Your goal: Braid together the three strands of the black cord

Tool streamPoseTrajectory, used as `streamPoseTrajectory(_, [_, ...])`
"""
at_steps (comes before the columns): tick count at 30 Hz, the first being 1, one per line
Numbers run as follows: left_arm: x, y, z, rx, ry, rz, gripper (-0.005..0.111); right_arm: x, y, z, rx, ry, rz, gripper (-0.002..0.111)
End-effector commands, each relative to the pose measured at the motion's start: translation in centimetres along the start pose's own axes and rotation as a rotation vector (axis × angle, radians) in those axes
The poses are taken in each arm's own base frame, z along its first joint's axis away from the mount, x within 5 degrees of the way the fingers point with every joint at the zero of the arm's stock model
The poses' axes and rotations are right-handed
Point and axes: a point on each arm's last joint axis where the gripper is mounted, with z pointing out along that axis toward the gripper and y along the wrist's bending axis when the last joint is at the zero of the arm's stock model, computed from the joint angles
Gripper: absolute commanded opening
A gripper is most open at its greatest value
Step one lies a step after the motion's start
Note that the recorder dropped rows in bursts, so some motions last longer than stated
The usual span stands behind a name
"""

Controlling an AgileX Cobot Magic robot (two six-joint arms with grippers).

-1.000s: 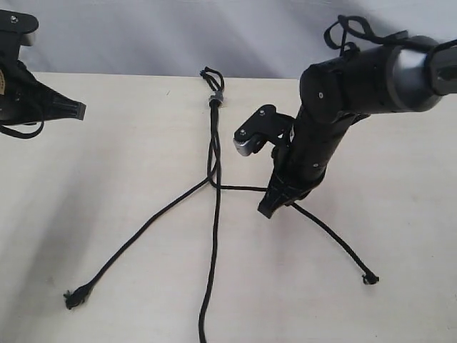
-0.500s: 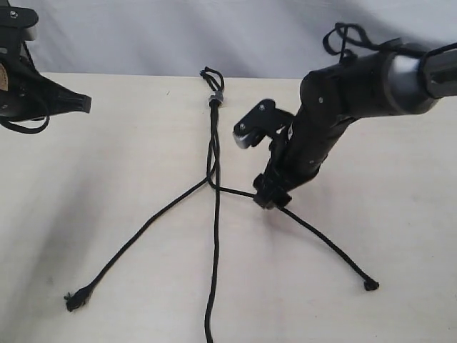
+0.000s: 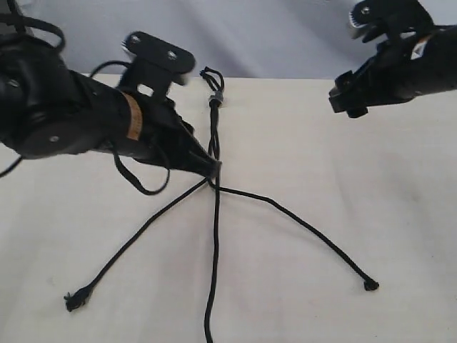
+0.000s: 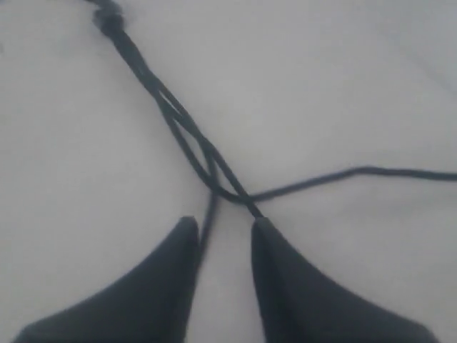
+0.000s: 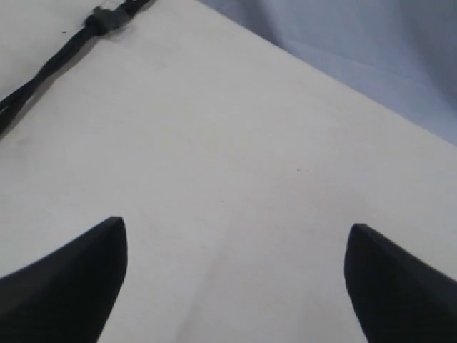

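The black cord [image 3: 213, 136] lies on the pale table, its knot and greyish band [image 3: 214, 98] at the far end. From a crossing [image 3: 213, 182] the three strands fan out: the left one [image 3: 136, 232], the middle one [image 3: 214, 264], the right one [image 3: 307, 229]. My left gripper [image 3: 213, 170] is in the air above the crossing and open, with a narrow gap. In the left wrist view the gripper [image 4: 223, 230] has one strand [image 4: 209, 214] along one finger and another running under the other fingertip [image 4: 263, 230]. My right gripper [image 3: 344, 100] is raised at the far right, wide open and empty [image 5: 235, 229].
The left arm's glossy cable [image 3: 139, 182] loops down over the table just left of the crossing. The strand tips lie at the near left [image 3: 73, 300] and near right [image 3: 370, 284]. A grey backdrop [image 3: 271, 36] stands behind the table's far edge.
The right gripper let go of the right strand and lifted away to the far right. The left arm swung in from the left edge to above the crossing.
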Motion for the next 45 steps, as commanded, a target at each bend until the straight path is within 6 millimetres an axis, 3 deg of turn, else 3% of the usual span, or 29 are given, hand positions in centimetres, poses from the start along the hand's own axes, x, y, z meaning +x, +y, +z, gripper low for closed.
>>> streamPoseTrajectory(1, [2.0,-3.4,2.3,0.039,0.142,0.048,0.048,2.0,-2.2,0.0,0.116,-0.151,0.082,0.077])
streamPoseTrajectory(5, [4.0,-5.3,4.7,0.054,0.232,0.069,0.050,2.2,-2.8,-0.1,0.138,-0.168,0.115,0.077])
streamPoseTrajectory(14, [5.4,-6.4,8.7,0.010,0.429,0.014,0.050,2.0,-2.7,-0.2,0.135,-0.175,0.111,0.077])
streamPoseTrajectory(24, [6.6,-7.5,10.6,0.025,0.528,-0.017,0.049,2.0,-2.7,-0.2,0.135,-0.175,0.113,0.077])
streamPoseTrajectory(26, [6.7,-7.5,10.6,0.027,0.532,-0.022,0.045,2.0,-2.7,-0.2,0.135,-0.175,0.113,0.077])
streamPoseTrajectory(28, [6.6,-7.5,10.6,0.031,0.529,-0.011,0.032,2.0,-2.7,-0.2,0.135,-0.175,0.113,0.077])
streamPoseTrajectory(31, [6.6,-7.5,10.6,0.042,0.528,0.028,0.003,2.0,-2.7,-0.2,0.134,-0.176,0.120,0.077])
streamPoseTrajectory(33, [6.3,-7.4,10.2,0.060,0.526,0.107,0.000,2.0,-2.7,-0.2,0.134,-0.176,0.120,0.077])
streamPoseTrajectory(37, [3.1,-4.1,7.9,0.011,0.483,0.133,0.000,2.0,-2.7,-0.2,0.134,-0.176,0.120,0.077])
streamPoseTrajectory(38, [2.3,-2.0,7.3,-0.039,0.465,0.146,0.000,2.0,-2.7,-0.2,0.134,-0.176,0.123,0.077])
streamPoseTrajectory(41, [1.9,2.4,7.3,-0.116,0.469,0.132,0.000,2.0,-2.7,-0.2,0.134,-0.176,0.123,0.077])
streamPoseTrajectory(45, [3.1,5.2,8.7,-0.128,0.527,0.187,0.000,2.0,-2.7,-0.2,0.133,-0.176,0.128,0.077])
